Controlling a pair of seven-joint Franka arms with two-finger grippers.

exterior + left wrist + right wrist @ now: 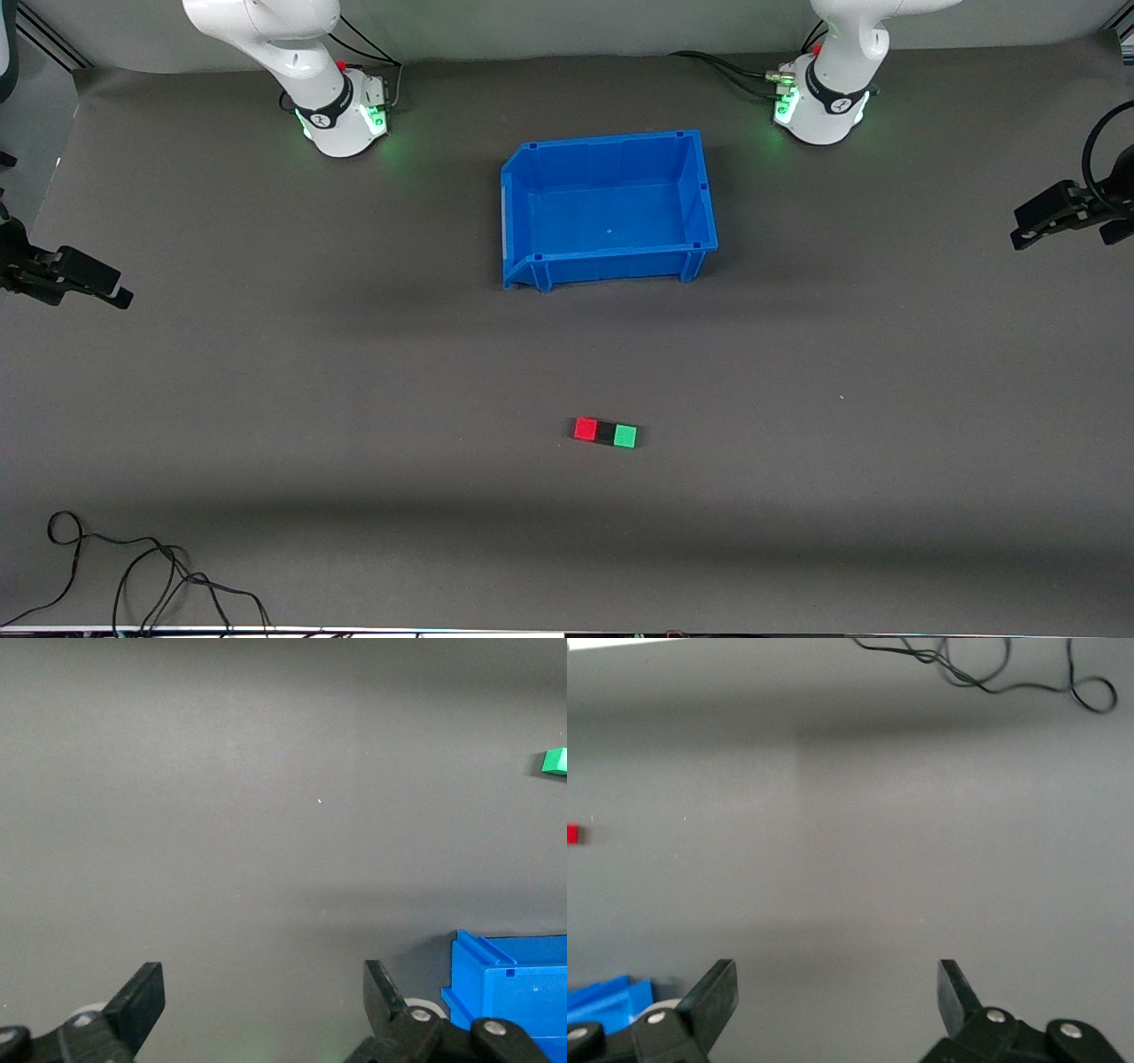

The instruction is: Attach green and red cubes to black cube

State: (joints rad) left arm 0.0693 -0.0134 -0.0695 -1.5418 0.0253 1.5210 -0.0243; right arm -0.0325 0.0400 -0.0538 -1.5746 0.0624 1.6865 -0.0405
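Note:
The red cube, the black cube and the green cube lie touching in one row on the grey mat, black in the middle, nearer to the front camera than the blue bin. My left gripper hangs open and empty over the mat at the left arm's end of the table. My right gripper hangs open and empty over the mat at the right arm's end. The green cube shows at the edge of the left wrist view, the red cube at the edge of the right wrist view.
An empty blue bin stands between the two arm bases and the cubes. A loose black cable lies near the table's front edge toward the right arm's end.

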